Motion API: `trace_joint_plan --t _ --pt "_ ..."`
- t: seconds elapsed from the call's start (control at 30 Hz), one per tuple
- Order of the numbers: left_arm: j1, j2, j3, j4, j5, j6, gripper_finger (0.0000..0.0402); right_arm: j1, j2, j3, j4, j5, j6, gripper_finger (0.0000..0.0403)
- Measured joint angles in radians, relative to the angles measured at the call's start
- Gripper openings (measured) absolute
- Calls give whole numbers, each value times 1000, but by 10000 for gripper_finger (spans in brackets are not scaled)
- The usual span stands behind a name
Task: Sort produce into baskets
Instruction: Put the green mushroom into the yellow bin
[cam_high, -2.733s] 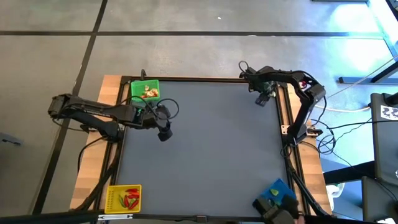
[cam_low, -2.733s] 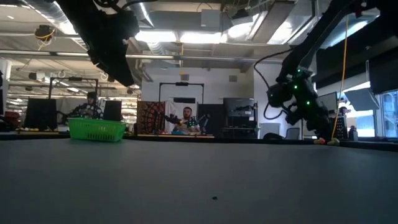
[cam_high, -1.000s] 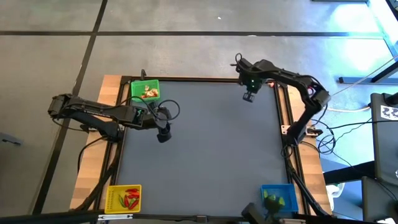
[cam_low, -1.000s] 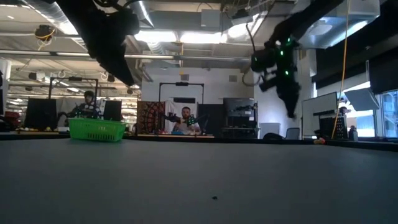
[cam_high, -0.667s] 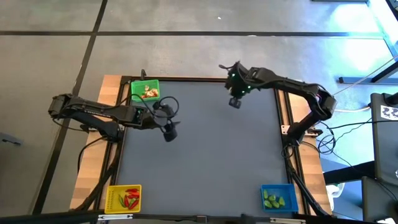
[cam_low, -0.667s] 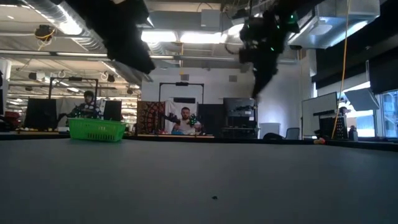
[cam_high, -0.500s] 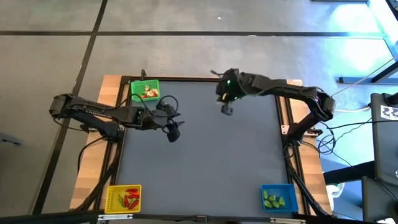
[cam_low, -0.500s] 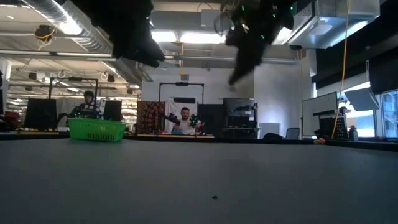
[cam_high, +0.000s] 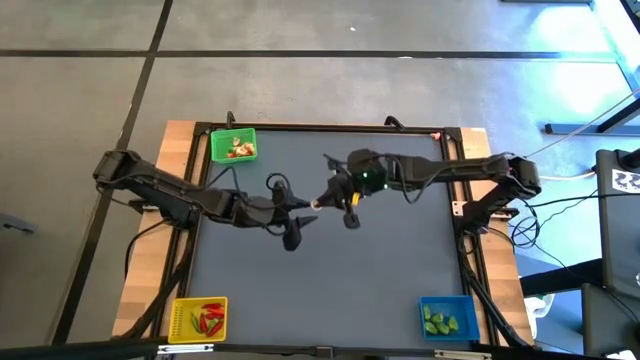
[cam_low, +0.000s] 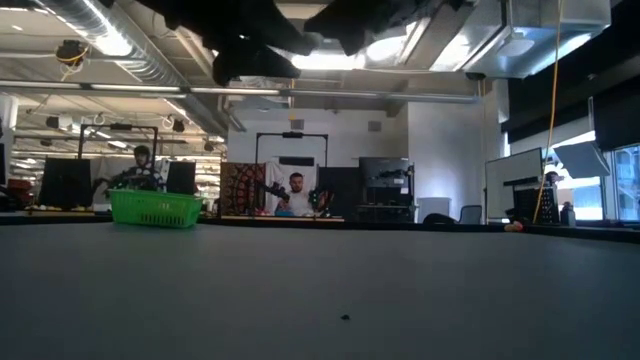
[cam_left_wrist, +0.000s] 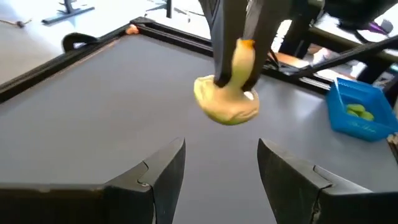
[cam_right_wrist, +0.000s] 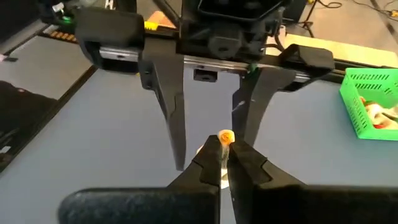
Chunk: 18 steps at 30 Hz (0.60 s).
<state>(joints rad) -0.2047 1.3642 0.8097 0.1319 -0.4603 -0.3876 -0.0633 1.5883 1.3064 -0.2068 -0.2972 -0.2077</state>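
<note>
My right gripper (cam_right_wrist: 222, 163) is shut on a pale yellow toy piece with an orange stub (cam_left_wrist: 227, 99), high over the table's middle (cam_high: 316, 204). My left gripper (cam_left_wrist: 221, 168) faces it from the table's left. It is open, with its fingers just short of the piece on either side, touching nothing. The green basket (cam_high: 233, 146) stands at the far left corner with pale and red pieces in it. The yellow basket (cam_high: 199, 318) at the near left holds red pieces. The blue basket (cam_high: 446, 316) at the near right holds green ones. My right gripper pinches the piece by its upper part, next to the orange stub (cam_right_wrist: 225, 137), at the ends of its two fingers (cam_left_wrist: 219, 43). The fingers slant down from the table's right side. The piece's rounded pale body (cam_left_wrist: 225, 107) hangs below the fingertips, lifted clear of the table.
A small orange piece (cam_left_wrist: 132, 28) lies on the frame at the table's far right corner. The dark mat (cam_high: 330, 290) is bare between the baskets. Beyond the far edge, people sit at desks (cam_low: 296, 196).
My right gripper, shut on the piece, has swung from the far right corner toward the table's middle, rising and tipping from pointing down to nearly level. My left gripper has moved toward the table's right and tipped up, and now faces the piece. It has stayed open.
</note>
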Motion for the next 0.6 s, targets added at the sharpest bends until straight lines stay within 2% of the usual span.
trace_joint_plan --t 0.17,0.33,0.6 --pt "-34 8 0 60 -1 21 196 69 5 0 1 65 2 10" --pt "-41 8 0 99 -1 45 187 103 8 -1 4 77 13 10" --pt "-50 8 -1 147 -6 101 130 109 8 -1 30 77 49 10"
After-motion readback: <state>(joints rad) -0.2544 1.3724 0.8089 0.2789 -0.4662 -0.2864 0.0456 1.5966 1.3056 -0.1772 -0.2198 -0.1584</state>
